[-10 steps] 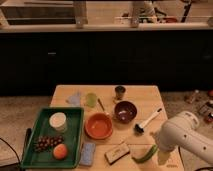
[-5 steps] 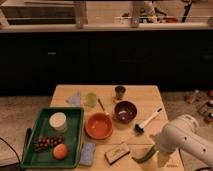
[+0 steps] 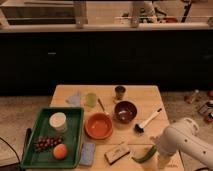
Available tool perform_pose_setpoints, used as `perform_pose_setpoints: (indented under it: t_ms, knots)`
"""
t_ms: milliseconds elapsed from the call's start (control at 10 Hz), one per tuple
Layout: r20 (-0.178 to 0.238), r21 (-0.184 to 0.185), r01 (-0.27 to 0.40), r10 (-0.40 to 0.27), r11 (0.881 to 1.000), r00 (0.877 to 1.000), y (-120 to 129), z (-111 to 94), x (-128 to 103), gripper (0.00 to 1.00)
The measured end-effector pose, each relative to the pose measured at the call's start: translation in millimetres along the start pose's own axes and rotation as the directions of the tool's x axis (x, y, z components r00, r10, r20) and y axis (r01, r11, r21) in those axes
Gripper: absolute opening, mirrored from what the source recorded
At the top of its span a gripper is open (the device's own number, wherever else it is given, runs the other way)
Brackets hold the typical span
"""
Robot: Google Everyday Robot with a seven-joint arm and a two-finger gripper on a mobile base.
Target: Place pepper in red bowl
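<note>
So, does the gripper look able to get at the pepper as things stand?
Probably yes. The gripper sits at the near edge of the table, right beside the pepper, with nothing visible between them. The brush and the red bowl lie farther back, out of the way.

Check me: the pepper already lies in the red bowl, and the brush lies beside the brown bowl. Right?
Not quite. The pepper is outside the red bowl, which is empty. It is near the front edge of the table, next to the gripper at the lower right. The camera view shows this. The brush does lie beside the brown bowl.
</note>
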Motion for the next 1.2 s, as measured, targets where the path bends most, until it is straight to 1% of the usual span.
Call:
perform_pose_setpoints:
  t_ms: [300,700,1000,1200]
  knots:
    - [-0.001,-0.003,-0.008,0.008,1.000,1.000,7,7,6,0.80]
    - [-0.001,-0.004,-0.005,0.005,1.000,1.000,9,12,8,0.80]
    - [-0.006,-0.002,0.021,-0.021,1.000,1.000,3,12,-2,0.80]
    - [-0.010,-0.016,0.038,-0.038,0.999,0.999,1,15,-7,0.80]
